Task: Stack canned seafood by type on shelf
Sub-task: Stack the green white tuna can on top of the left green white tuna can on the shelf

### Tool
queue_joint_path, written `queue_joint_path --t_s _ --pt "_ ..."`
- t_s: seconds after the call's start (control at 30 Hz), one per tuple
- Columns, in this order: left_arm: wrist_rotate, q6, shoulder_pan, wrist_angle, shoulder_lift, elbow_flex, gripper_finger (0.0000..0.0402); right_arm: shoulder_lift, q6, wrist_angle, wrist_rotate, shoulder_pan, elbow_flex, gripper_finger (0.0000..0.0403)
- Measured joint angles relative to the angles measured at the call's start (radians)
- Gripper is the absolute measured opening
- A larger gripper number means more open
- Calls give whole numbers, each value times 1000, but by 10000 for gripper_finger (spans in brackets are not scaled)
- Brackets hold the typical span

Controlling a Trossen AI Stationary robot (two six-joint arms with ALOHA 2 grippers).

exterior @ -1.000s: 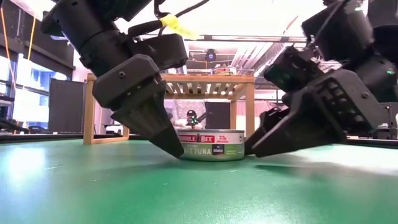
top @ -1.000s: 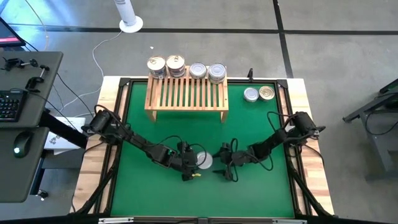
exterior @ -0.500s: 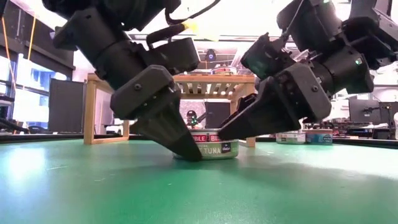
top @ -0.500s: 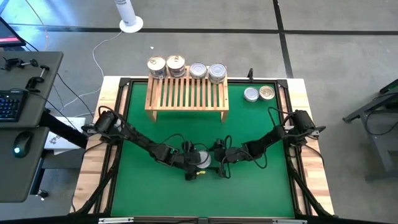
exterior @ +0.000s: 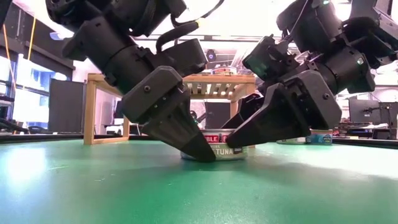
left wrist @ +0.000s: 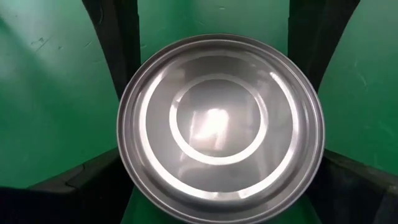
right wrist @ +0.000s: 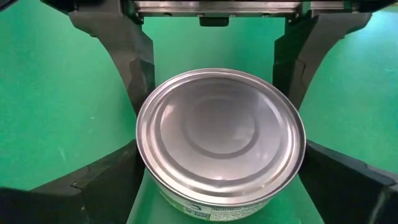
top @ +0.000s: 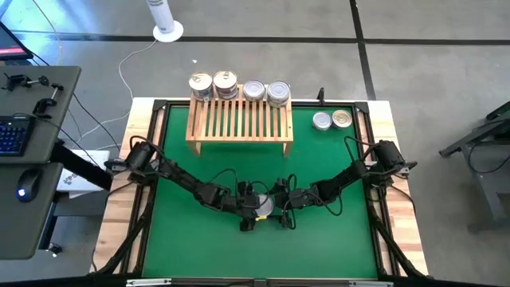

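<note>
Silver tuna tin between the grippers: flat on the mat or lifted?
Flat on the mat. In the low view the silver tuna tin has its base on the green mat, no gap beneath, lid level.

7 tins (top: pixel 253 90), 1 shelf (top: pixel 239 123), 2 arms.

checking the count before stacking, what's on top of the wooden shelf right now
Four stacks of tins stand in a row along the back edge of the shelf; the two on the left look taller. How many tins each stack holds can't be told from above. The slats in front are bare.
</note>
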Motion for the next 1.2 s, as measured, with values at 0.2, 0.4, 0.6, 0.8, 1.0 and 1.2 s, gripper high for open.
queue_joint_path --t_s 0.2,0.4,0.6,0.8,1.0,1.2 --pt "22 22 16 8 0 0 390 3 13 1 -7 -1 0 390" --pt "33 39 24 10 0 0 390 36 -2 43 -4 -1 0 377" --pt "20 35 18 4 -11 0 390 35 -1 37 5 -1 -3 361" --pt "-18 -26 7 -131 -71 6 391 18 23 27 74 14 -31 337" --pt "-44 -103 -16 -226 -121 14 391 -22 54 -28 116 41 -69 302" --pt "-23 -184 -40 -276 -114 12 392 -36 128 -73 110 41 -76 272"
